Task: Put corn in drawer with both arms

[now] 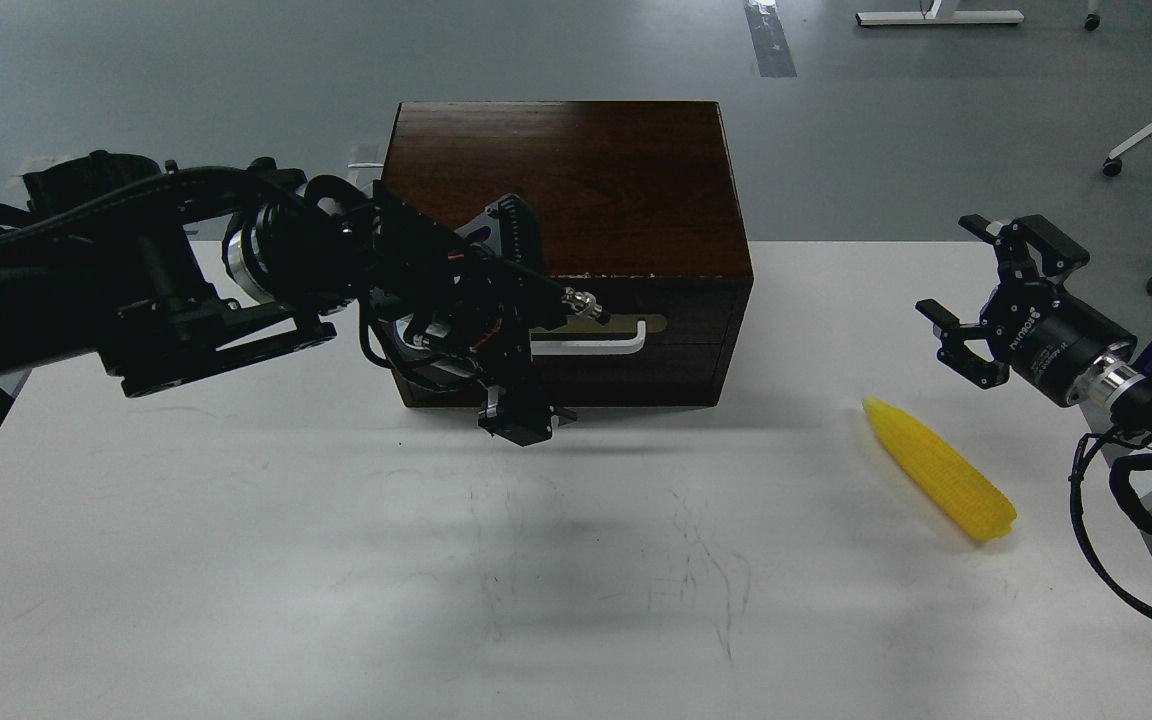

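Observation:
The yellow corn point(939, 468) lies on the white table at the right, pointed end toward the box. The dark wooden box point(576, 180) stands at the back middle, and its drawer point(681, 330) is closed, with the white bar handle point(601, 346) partly hidden by my left arm. My left gripper point(519, 422) hangs fingers-down in front of the box's lower left front, dark and hard to read. My right gripper point(986, 295) is open and empty, held above the table just behind and right of the corn.
The white table point(336, 560) stretches in front of the box. Grey floor lies behind it. White chair or table legs with castors point(1151, 130) stand at the far right, off the table.

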### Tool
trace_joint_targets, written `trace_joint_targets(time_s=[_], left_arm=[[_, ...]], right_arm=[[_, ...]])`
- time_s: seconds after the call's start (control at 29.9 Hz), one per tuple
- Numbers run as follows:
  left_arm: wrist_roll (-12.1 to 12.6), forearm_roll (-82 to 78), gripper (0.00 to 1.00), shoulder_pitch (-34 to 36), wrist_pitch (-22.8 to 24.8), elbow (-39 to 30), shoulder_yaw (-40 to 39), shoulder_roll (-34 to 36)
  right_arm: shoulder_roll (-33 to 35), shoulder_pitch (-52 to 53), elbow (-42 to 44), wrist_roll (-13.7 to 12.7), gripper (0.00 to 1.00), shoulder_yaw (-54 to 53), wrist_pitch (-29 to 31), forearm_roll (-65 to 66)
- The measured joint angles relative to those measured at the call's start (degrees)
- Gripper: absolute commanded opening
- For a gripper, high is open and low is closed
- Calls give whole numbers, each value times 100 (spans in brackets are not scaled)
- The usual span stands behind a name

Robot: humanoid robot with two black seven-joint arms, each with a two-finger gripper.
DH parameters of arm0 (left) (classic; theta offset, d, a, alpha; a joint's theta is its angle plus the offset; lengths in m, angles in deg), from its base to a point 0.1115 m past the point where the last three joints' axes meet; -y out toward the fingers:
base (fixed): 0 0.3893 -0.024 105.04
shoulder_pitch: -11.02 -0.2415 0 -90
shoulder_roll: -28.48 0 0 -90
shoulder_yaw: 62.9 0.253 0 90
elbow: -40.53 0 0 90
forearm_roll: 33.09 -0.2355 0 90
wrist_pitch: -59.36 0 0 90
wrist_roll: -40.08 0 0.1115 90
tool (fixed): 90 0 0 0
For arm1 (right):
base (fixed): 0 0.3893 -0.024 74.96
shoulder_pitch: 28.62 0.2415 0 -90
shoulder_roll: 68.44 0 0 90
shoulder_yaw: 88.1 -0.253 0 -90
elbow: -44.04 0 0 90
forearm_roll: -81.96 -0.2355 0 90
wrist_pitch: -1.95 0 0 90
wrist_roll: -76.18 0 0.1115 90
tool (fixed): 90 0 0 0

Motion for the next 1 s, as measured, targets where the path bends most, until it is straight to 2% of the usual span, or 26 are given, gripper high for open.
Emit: trace_joint_targets(time_s=[0.6,1.0], left_arm=[[2,0,98,-78,1,147,193,-156],[3,-1,98,-80,-1,2,381,-213]], right_arm=[[-4,-8,0,0,100,-9,-35,-7],[-4,-56,0,0,100,-26,-35,-6]])
